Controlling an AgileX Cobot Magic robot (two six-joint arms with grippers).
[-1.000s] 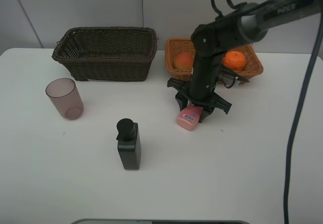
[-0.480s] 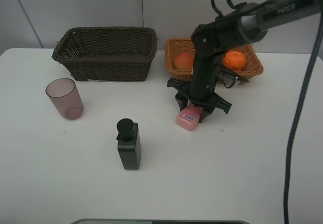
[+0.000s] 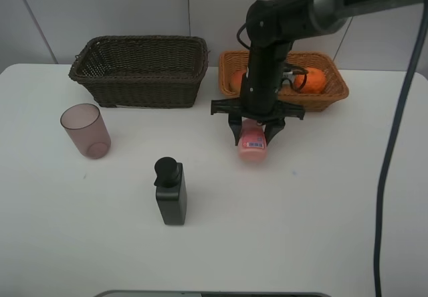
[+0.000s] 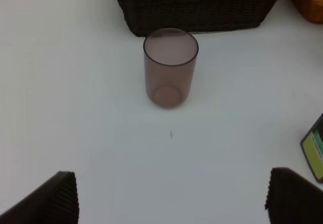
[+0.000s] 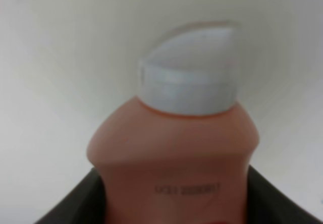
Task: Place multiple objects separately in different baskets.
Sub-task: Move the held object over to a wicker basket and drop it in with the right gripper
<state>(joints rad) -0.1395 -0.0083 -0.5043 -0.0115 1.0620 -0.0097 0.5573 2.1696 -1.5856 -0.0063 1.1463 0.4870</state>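
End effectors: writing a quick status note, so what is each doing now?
Left end effector: open, holding nothing.
Right end effector: shut on the pink bottle.

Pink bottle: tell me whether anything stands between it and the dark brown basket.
Nothing visible does. The pink bottle, in the right pincer, has bare table up to the dark brown basket; the cup and pump bottle sit aside.

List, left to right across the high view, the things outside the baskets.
cup → pump bottle → pink bottle
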